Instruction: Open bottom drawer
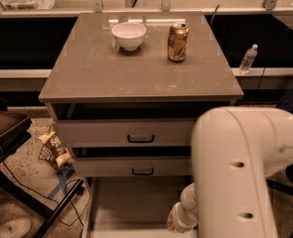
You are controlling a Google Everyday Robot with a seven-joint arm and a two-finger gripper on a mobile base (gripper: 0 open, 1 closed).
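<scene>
The cabinet (136,78) shows two pale grey drawer fronts, each with a dark bar handle: an upper one (140,139) and a lower one (142,171). Below them the bottom drawer (131,202) stands pulled out toward me, showing its plain pale grey interior. Its front and handle lie below the frame edge. My arm's large white link (245,172) fills the lower right, and a wrist joint (182,219) reaches down over the drawer's right side. The gripper is in view at the bottom centre of the frame.
A white bowl (129,34) and a brown drink can (178,42) stand on the cabinet top. A water bottle (248,58) stands on the ledge at right. A snack bag (54,148), a black stand (7,128) and floor cables (61,202) crowd the left side.
</scene>
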